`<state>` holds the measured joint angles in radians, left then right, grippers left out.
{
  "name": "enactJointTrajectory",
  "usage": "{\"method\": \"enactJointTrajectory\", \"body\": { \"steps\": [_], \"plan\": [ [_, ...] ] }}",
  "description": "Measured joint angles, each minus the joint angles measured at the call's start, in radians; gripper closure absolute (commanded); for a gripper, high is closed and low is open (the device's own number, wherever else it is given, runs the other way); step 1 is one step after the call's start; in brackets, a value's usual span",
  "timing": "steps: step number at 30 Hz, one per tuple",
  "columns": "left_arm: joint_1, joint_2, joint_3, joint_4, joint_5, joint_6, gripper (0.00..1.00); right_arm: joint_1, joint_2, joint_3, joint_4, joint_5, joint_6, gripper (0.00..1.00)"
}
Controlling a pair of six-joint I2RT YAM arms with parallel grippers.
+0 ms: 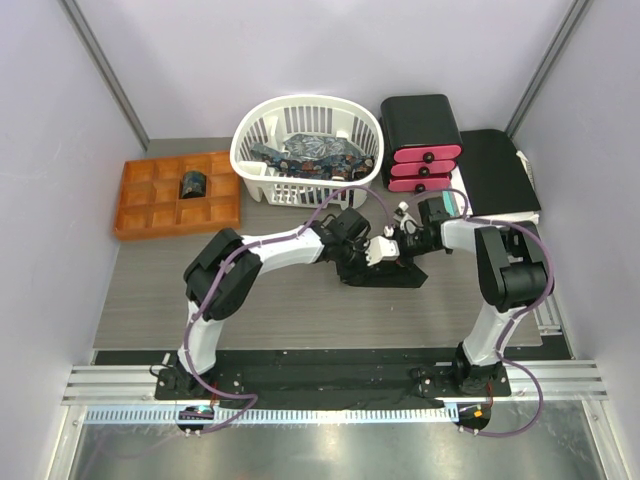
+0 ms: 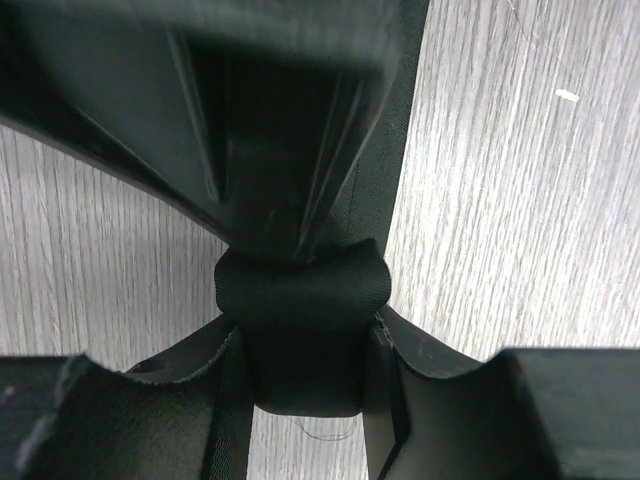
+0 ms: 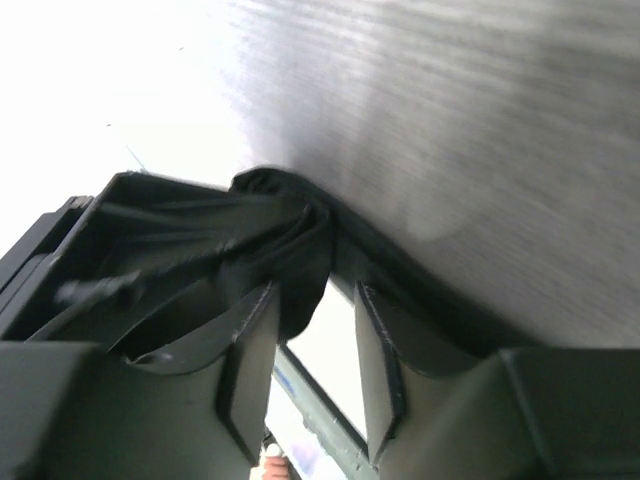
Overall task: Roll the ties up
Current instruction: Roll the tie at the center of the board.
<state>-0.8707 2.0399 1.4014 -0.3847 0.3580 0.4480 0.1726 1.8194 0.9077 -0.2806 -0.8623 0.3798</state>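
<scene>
Top external view: plain black fabric necktie [image 1: 388, 274] lies mid-table on grey wood-grain tabletop [image 1: 300, 305]. Left gripper [image 2: 305, 345] pinches a fold of it; right gripper [image 3: 315, 345] stands spread, cloth bunched against it.

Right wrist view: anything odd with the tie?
Yes. The plain black fabric necktie is crumpled in a twisted bunch at the right gripper, not a tidy coil. Nothing else stands out.
</scene>
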Motion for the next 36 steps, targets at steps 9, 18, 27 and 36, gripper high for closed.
{"method": "enactJointTrajectory", "body": {
  "steps": [9, 18, 27, 36],
  "plan": [
    [-0.006, 0.018, 0.023, -0.002, -0.025, 0.014, 0.65, -0.037, -0.059, 0.003, -0.095, -0.074, -0.055, 0.52],
    [-0.007, 0.031, 0.045, -0.017, -0.025, 0.039, 0.60, -0.017, -0.042, 0.003, -0.039, -0.079, -0.031, 0.96],
    [0.006, 0.026, 0.039, -0.014, 0.005, 0.058, 0.34, -0.041, -0.006, 0.003, -0.064, -0.042, -0.059, 0.99],
    [0.092, -0.094, -0.090, -0.016, 0.089, 0.049, 0.00, -0.083, 0.055, 0.005, -0.105, -0.007, -0.080, 0.99]
  ]
}}
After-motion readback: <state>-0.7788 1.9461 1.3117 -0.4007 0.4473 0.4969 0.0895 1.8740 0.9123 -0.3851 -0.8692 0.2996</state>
